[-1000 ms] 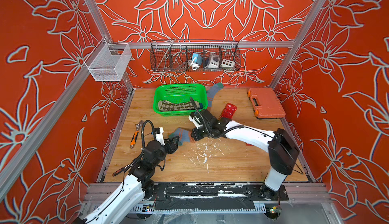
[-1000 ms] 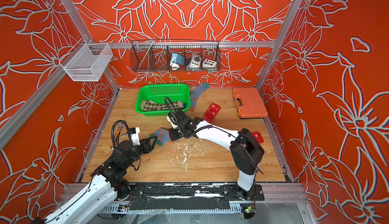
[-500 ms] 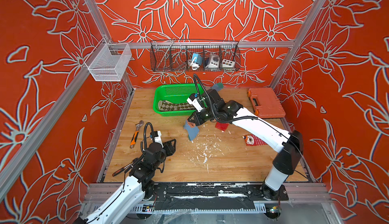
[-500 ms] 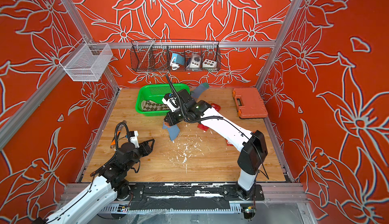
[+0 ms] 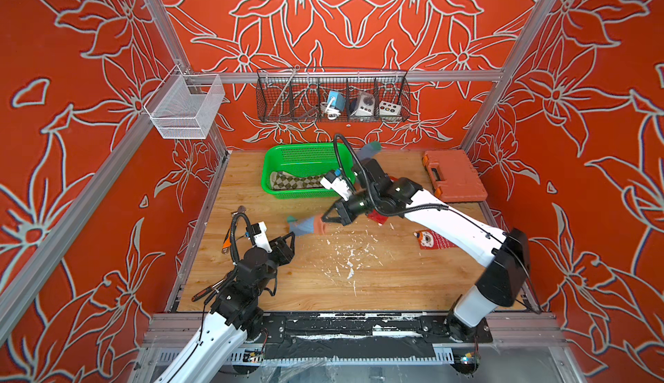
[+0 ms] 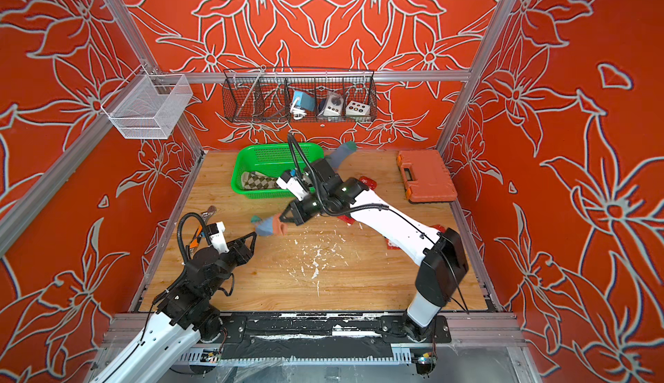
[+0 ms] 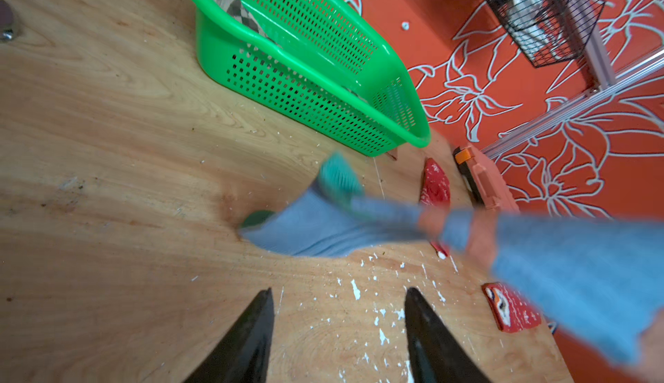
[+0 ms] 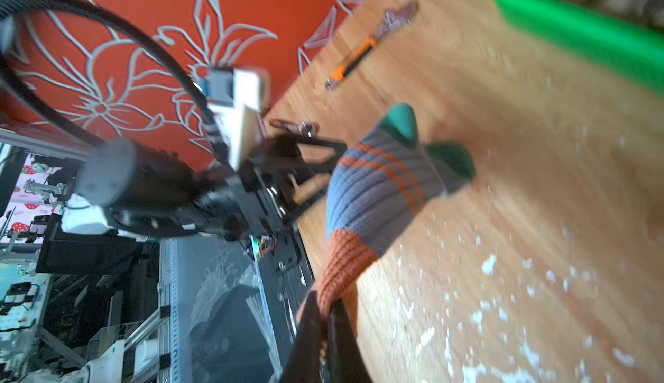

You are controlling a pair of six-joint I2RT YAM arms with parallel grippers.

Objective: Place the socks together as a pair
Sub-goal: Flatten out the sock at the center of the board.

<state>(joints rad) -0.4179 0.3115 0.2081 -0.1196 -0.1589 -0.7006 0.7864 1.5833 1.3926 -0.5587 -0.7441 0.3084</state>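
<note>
In a top view, my right claw (image 5: 324, 218) is pinched together on the orange cuff of the blue orange-striped sock (image 5: 303, 225), which trails over the table (image 5: 323, 284) toward my left claw (image 5: 290, 235).

From my left wrist, the left claw (image 7: 337, 313) stands apart and empty, with the blurred sock (image 7: 316, 226) just beyond it and not touching.

From my right wrist, the cuff sits clamped in my right claw (image 8: 325, 322).

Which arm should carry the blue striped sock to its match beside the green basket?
Right. The right gripper is shut on the blue striped sock by its orange cuff, and the matching sock lies just beyond that arm. The left gripper is open, empty and farther off.
</note>
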